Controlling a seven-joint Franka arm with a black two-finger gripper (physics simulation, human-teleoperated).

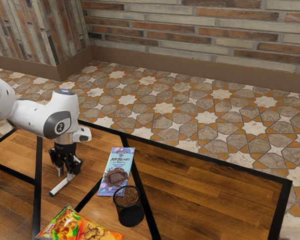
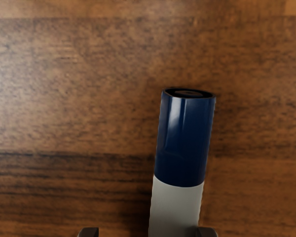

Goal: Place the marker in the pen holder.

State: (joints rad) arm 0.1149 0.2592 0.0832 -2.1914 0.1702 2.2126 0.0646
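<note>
Well apart from the pen holder [image 1: 131, 216], we've got our fingers [image 1: 60, 171] spread wide, marker [image 2: 181, 143] loose between them.

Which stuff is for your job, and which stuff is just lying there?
For the job:
- the marker
- the black pen holder
- my gripper

Just lying about:
- the chocolate bar
- the colourful food packet

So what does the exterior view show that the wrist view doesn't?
Exterior view: the arm, pen holder, chocolate bar, snack bag, tiled floor and brick wall.

Wrist view: a close look at the blue end of the marker.

Both: the marker, the wooden tabletop and the gripper, open with the marker between its fingers.
</note>
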